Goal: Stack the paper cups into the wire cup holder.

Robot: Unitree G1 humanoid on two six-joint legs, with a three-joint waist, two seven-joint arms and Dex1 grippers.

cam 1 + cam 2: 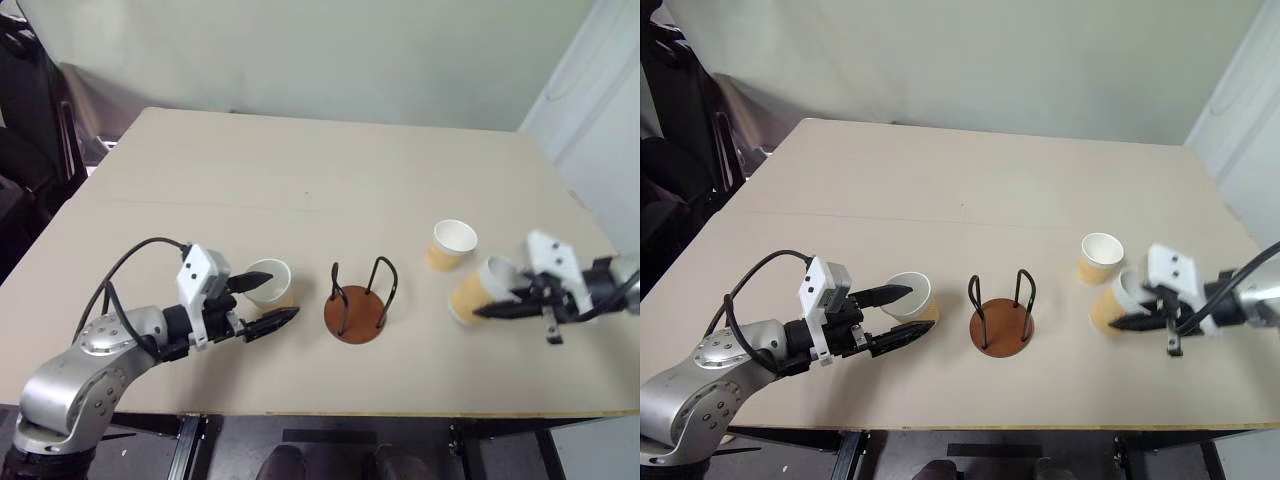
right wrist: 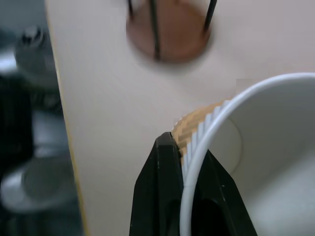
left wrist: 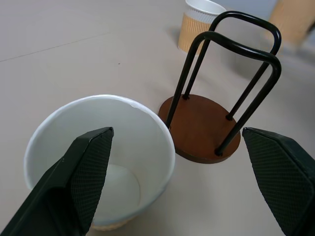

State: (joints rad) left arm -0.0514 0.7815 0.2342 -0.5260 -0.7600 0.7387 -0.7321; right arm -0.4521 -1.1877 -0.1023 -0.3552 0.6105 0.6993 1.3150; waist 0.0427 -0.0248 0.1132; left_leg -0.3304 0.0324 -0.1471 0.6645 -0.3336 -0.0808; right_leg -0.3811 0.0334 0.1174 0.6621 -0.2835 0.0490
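Note:
The wire cup holder, a red-brown disc with two black loops, stands near the table's front middle and holds nothing. To its left one paper cup stands upright. My left gripper is open around that cup's near side, with one finger over its mouth. A second paper cup stands upright to the holder's right, farther back. In front of that one, a third paper cup hangs tilted in my right gripper, which is shut on the cup's wall, one finger inside the rim.
The pale tabletop reaches back to a wall. Its front edge runs under my left arm and well in front of my right arm, and its right edge lies close behind my right hand. Dark equipment stands beyond the left edge. A black cable loops over my left forearm.

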